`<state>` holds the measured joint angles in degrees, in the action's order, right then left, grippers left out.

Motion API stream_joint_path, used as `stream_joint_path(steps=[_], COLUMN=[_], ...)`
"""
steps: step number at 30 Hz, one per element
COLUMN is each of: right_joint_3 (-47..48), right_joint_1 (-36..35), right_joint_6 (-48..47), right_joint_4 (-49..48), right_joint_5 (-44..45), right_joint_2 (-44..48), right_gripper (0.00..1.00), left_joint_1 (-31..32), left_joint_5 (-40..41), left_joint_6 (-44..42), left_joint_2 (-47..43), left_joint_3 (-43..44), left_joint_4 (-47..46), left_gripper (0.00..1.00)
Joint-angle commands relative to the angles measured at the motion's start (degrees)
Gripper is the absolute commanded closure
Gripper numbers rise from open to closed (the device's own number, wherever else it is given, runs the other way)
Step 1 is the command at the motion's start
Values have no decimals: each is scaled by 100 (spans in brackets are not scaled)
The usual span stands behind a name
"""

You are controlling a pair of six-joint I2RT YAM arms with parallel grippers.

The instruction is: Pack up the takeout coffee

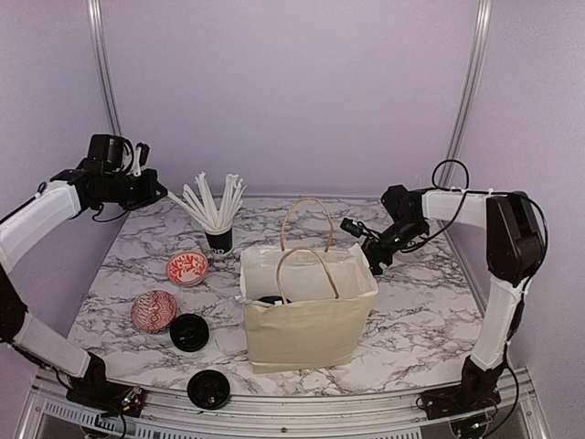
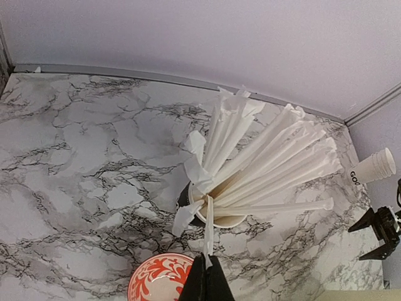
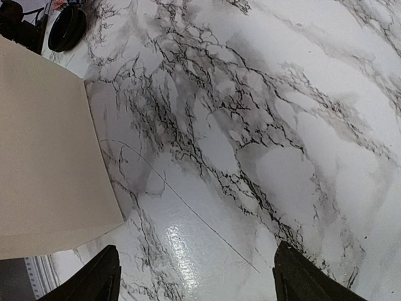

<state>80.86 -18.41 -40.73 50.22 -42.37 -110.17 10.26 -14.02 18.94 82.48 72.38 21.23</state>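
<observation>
Right now my left gripper (image 2: 207, 268) is closed tight. Its fingers are pressed together on the upper end of one white wrapped stick (image 2: 208, 229), which leans out of the black cup (image 1: 219, 241) of sticks. The pinch sits at the bottom edge of my left wrist view, so most of the gripper is cut off there. The cup's body is nearly hidden under the fan of sticks. Just beside the gripper, a red-patterned bowl (image 2: 160, 280) is cropped by the frame.

My right gripper (image 3: 195, 254) stands wide open with nothing between its fingers. It hovers over the marble table (image 3: 263, 125), next to the side of the paper bag (image 1: 311, 329).

As for the takeout coffee, from above I see only part of a round black lid (image 1: 271, 300) down inside the open bag; the bag wall hides whatever is under it. A white paper cup (image 2: 374, 168) with black lettering shows tilted at the far right of my left wrist view, and I cannot tell what it rests on. A second black lid (image 1: 189, 332) lies on the table left of the bag, near a second red bowl (image 1: 153, 311). A third black lid (image 1: 208, 390) sits at the table's front edge. I cannot tell whether cups stand under those two.
</observation>
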Motion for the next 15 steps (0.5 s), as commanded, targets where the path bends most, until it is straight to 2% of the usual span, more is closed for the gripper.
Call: stream_joint_path(steps=[1,7,15], right_joint_3=[270,337,441], right_joint_1=[-55,-164,-382], right_joint_6=[-32,-14,27], right_joint_4=[75,117,164], right_joint_5=[-19,53,147], right_joint_2=[-68,-146,-194], right_gripper=[18,18,18], left_joint_1=[58,274,942], left_joint_5=[-74,-976,-2155], left_joint_6=[-53,151,1046], left_joint_2=[-1163,-2217,-2614], left_joint_3=[315,961,1824], left_joint_4=[765,966,345], left_gripper=[100,100,100])
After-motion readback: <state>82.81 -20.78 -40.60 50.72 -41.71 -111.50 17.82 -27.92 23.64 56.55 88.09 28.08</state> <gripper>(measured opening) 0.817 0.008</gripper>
